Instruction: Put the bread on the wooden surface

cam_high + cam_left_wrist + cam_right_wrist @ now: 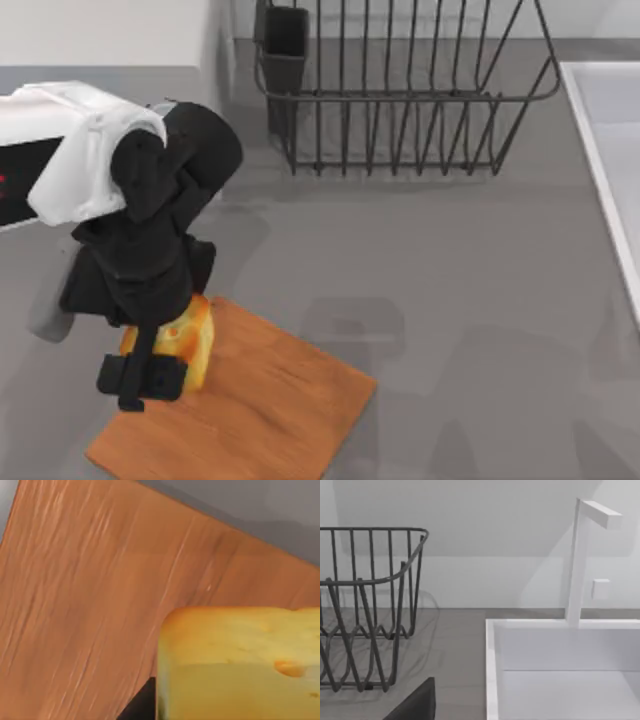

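Surface (470, 300): grey and flat. It carries all the other things.
Sink (600, 150): white, at the right edge of the surface. In my right wrist view I see its rim and a white tap (575, 565) standing upright behind it.
Rack (400, 100): a dark wire rack at the far side of the surface, near the middle. It is well apart from the board.
Left arm (150, 220): black with a white cover. It reaches in from the left side and hangs over the near left part of the surface, above the left corner of the board.
Board (270, 410): thin, square, orange-brown wood with clear grain. It lies flat on the near left part of the surface, turned so that one corner points to the right.
Cup (285, 50): a small dark cup that hangs on the left end of the rack.
Left tool (150, 378): it points down over the left part of the board and is closed narrow on the bread. In my left wrist view one dark finger (142, 705) lies against the side of the bread.
Bread (192, 340): a golden-yellow chunk with an orange-brown crust, held in my left tool. It is over the left part of the board, near the edge. Whether it touches the wood I cannot tell.
Right tool (415, 705): a dark part at the edge of my right wrist view, which faces the rack and the sink. Wide or narrow, I cannot tell.
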Robot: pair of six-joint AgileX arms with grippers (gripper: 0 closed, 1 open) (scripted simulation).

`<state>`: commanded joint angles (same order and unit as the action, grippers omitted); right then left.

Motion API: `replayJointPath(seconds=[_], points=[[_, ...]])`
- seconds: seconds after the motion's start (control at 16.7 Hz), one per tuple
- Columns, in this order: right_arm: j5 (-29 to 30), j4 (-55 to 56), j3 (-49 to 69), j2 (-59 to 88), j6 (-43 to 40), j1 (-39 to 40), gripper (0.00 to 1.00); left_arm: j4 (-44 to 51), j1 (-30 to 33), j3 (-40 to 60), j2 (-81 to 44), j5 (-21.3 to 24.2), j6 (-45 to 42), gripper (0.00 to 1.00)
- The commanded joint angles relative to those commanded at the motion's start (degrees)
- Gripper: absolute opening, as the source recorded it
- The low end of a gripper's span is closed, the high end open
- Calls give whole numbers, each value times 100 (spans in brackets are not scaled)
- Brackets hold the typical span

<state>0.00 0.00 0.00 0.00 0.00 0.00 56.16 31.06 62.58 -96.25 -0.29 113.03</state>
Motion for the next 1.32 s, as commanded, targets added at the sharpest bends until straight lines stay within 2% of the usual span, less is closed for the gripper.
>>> replayJointPath(seconds=[0.18,0.36,0.78,1.32], points=[[0,0,0,0,0,0,100,96,628,45,34,28,1117,0],[0,0,0,0,0,0,100,151,1019,101,68,23,1712,0],[0,0,0,0,0,0,100,145,1071,97,45,19,1804,0],[0,0,0,0,0,0,100,-516,1079,-298,-207,24,1812,0]])
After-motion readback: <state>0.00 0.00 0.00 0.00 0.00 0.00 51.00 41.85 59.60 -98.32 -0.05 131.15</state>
